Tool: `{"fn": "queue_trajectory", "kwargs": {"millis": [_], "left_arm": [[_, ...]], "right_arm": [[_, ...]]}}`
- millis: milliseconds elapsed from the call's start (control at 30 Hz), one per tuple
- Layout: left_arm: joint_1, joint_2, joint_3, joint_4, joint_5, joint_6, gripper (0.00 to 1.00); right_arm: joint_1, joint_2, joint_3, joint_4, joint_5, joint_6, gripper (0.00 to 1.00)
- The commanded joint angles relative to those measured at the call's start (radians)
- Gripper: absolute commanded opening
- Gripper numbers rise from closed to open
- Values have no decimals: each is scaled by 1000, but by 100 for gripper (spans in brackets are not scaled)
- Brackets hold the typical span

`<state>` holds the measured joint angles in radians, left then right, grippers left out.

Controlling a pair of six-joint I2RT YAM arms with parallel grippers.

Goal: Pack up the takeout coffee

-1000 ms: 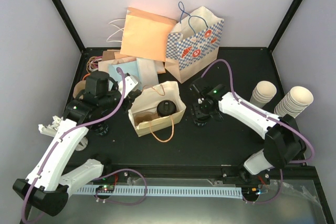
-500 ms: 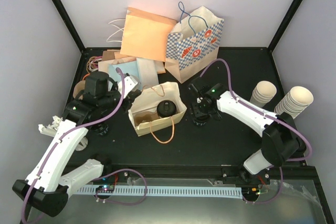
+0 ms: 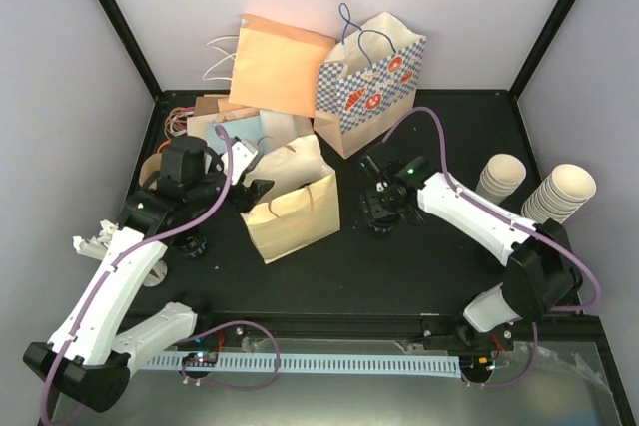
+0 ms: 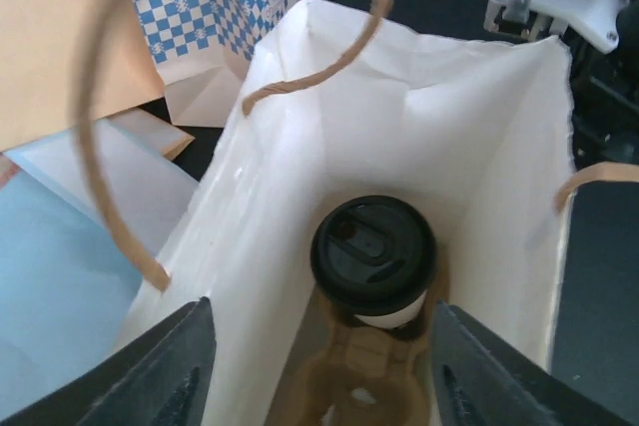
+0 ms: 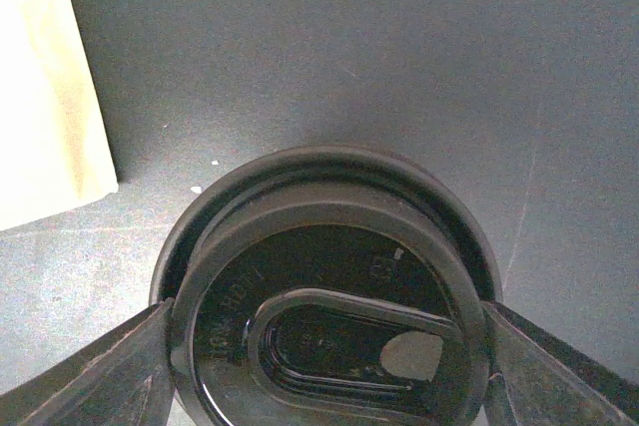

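Coffee (image 4: 372, 256) sits upright in the carrier (image 4: 349, 391) at the paper bag's (image 4: 479, 147) bottom, so my left claw (image 4: 321, 311) hangs released over the opening. My right claw (image 5: 327, 311) hangs open above a black lid (image 5: 334, 291) on the table (image 5: 349, 47), likely the next thing to handle.

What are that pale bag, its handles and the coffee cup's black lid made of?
Bag: paper, matte, with sharp creases and folds. Handles: probably brown paper cord, dull and fibrous-looking. Takeout coffee lid: looks like moulded black plastic, with a slight sheen and raised details.
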<state>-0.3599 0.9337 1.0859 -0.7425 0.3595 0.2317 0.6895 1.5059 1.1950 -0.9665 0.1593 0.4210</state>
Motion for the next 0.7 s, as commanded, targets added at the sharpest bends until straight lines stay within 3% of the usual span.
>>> {"fn": "queue_trajectory", "kwargs": {"millis": [0, 133, 333, 533, 667], "left_arm": [[-2, -31, 66, -4, -6, 0, 67], [-2, -34, 113, -7, -19, 32, 82], [-7, 61, 238, -59, 48, 143, 89], [-85, 323, 487, -299, 61, 304, 89], [-159, 494, 666, -386, -39, 338, 89]], "right_arm": [[-3, -41, 16, -9, 34, -8, 80], [-4, -68, 11, -15, 40, -15, 80], [-14, -137, 1, -23, 61, -29, 80], [-22, -196, -4, -33, 63, -39, 80], [-24, -225, -10, -30, 51, -39, 80]]}}
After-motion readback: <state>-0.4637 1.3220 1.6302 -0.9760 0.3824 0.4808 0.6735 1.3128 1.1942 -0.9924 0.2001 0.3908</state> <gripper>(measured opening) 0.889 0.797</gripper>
